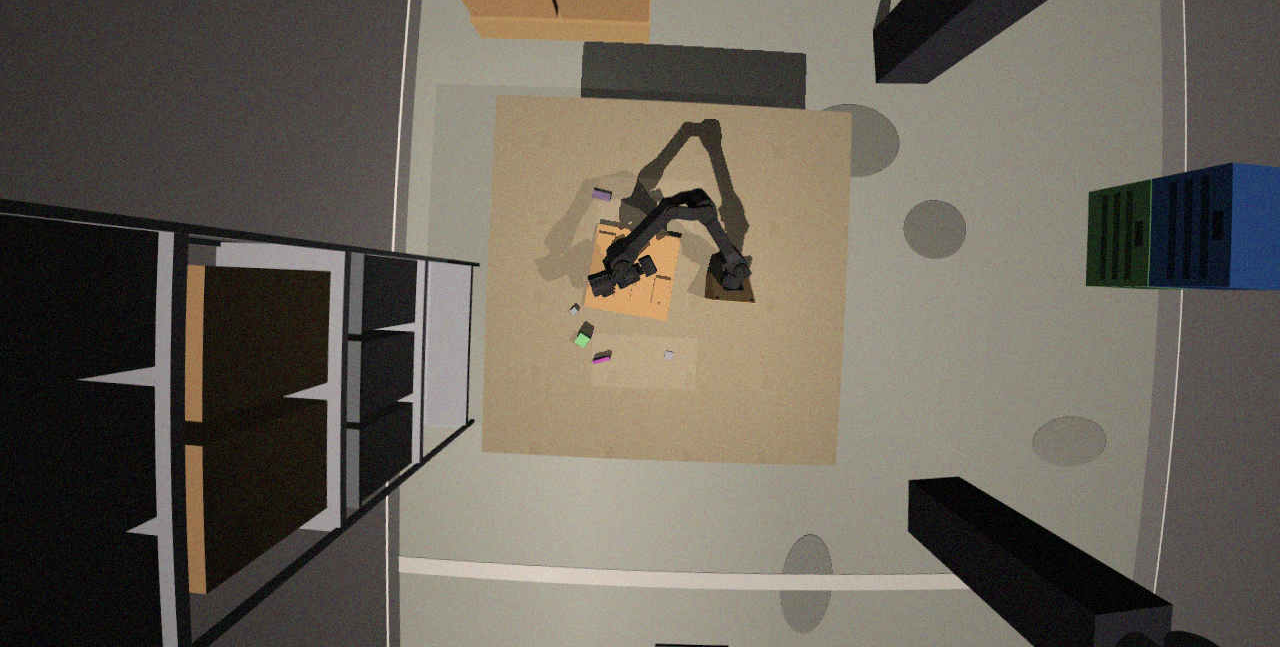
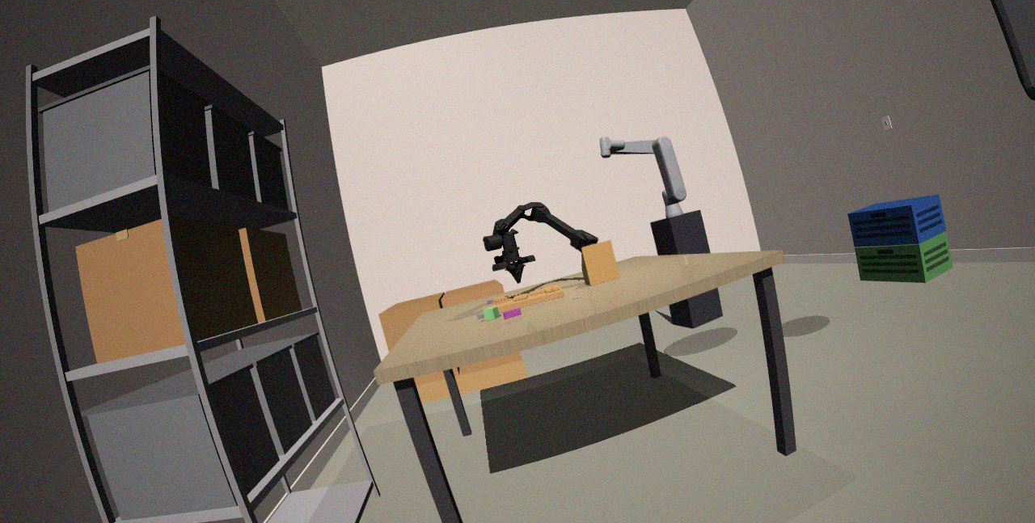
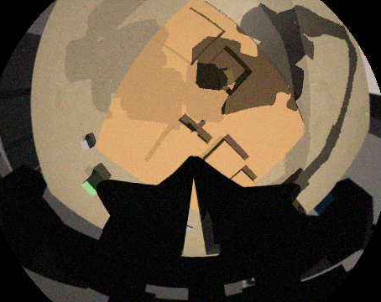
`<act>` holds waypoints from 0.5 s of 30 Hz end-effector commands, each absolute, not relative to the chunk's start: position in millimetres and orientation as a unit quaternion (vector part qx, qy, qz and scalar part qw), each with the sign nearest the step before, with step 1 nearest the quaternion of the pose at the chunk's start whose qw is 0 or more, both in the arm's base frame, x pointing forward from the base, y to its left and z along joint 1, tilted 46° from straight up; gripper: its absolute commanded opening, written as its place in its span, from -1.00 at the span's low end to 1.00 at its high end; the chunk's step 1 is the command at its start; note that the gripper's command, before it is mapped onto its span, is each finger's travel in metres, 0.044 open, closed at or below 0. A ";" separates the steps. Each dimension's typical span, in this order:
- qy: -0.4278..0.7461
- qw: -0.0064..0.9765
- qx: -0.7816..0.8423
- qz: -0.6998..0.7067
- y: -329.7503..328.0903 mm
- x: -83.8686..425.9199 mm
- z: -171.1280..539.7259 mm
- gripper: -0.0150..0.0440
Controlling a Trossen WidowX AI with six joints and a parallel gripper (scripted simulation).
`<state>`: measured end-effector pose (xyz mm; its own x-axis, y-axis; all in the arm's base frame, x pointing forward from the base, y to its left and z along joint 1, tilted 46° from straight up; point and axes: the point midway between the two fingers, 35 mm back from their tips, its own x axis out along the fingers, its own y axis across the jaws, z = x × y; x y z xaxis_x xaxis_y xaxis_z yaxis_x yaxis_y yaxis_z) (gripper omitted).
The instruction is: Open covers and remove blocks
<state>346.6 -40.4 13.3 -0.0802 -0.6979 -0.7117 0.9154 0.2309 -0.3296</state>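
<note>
The orange puzzle board (image 1: 617, 308) (image 2: 538, 296) (image 3: 132, 143) lies on the table, partly under the arm and its shadow. Its raised edges and recesses show in the wrist view; the state of each cover is hard to tell. My gripper (image 2: 517, 280) (image 3: 193, 160) is shut and empty, above the board. Off the board lie a green block (image 1: 582, 339) (image 2: 491, 314) (image 3: 90, 188), a magenta block (image 1: 602, 358) (image 2: 512, 314), a purple block (image 1: 602, 193), a small grey block (image 1: 574, 309) (image 3: 86, 144) and a small pale block (image 1: 668, 355).
The wooden table (image 1: 760, 392) (image 2: 629, 295) carries everything. The arm's base (image 1: 731, 287) is right of the board in the top view, and an upright orange panel (image 2: 600, 263) stands there in the exterior view. A shelf rack (image 2: 165, 230) stands off the table's left side.
</note>
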 end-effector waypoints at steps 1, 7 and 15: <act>0.365 0.650 0.184 -0.640 -26.4 333.6 0.0 -0.49; 0.276 0.620 0.266 -0.685 -7.2 311.7 -16.4 -0.49; 0.204 0.592 0.323 -0.710 4.5 294.8 -26.9 -0.49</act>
